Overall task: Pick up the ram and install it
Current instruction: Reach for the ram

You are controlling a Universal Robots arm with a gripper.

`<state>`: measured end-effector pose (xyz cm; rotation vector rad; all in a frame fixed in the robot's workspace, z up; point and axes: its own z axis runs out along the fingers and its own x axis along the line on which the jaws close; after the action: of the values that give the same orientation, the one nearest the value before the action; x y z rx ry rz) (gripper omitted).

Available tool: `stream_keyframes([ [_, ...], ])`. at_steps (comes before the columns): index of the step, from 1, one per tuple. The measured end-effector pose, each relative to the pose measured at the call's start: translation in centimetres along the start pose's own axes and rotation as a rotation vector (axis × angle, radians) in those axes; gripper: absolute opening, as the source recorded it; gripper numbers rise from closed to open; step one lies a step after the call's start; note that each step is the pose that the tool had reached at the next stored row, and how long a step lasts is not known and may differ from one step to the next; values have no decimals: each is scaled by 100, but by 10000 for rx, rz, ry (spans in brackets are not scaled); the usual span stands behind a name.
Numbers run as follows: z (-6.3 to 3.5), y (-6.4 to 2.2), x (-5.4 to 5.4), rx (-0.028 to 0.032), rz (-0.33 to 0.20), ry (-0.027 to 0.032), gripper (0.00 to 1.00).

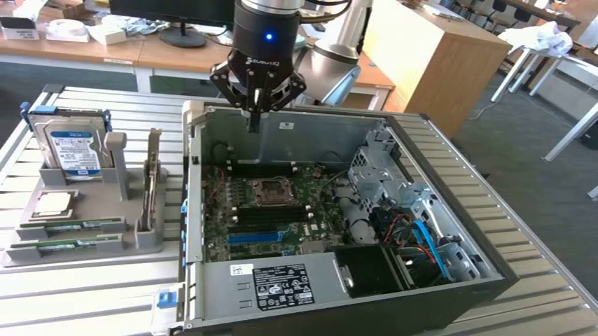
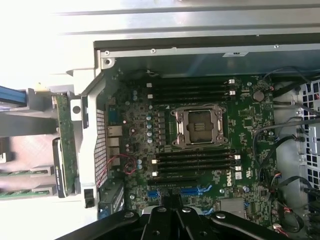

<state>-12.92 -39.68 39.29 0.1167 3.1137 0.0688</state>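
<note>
The gripper (image 1: 254, 126) hung over the motherboard in the open computer case (image 1: 192, 175), its jaws pressed together on nothing, well apart from the ram (image 1: 73, 225). That thin green stick lay flat in a slot of the grey holder (image 1: 94, 257) on the table at the exterior view's left, with a second like stick (image 1: 66, 243) just nearer. The square processor chip (image 1: 53, 204) sat just beyond them and the hard drive (image 1: 75, 150) stood upright farther back. A green board (image 1: 150, 182) stood on edge at the holder's right side. In the wrist view the gripper (image 2: 174, 207) looked down on the motherboard (image 2: 245, 117), where the black memory slots (image 2: 195, 162) lay bare beside the processor socket (image 2: 199, 126). The ram looked light and rigid but fragile. A hold across its two flat faces near mid-length seemed soundest, kept off the contact edge, since the thin board could slip or tilt between hard fingers.
</note>
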Motion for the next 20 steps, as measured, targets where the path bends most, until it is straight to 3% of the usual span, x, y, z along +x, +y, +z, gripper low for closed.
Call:
stream_keyframes([
  [12,5,-2,149,-1,0,0,10],
  [20,7,-2,330,0,-1,0,10],
])
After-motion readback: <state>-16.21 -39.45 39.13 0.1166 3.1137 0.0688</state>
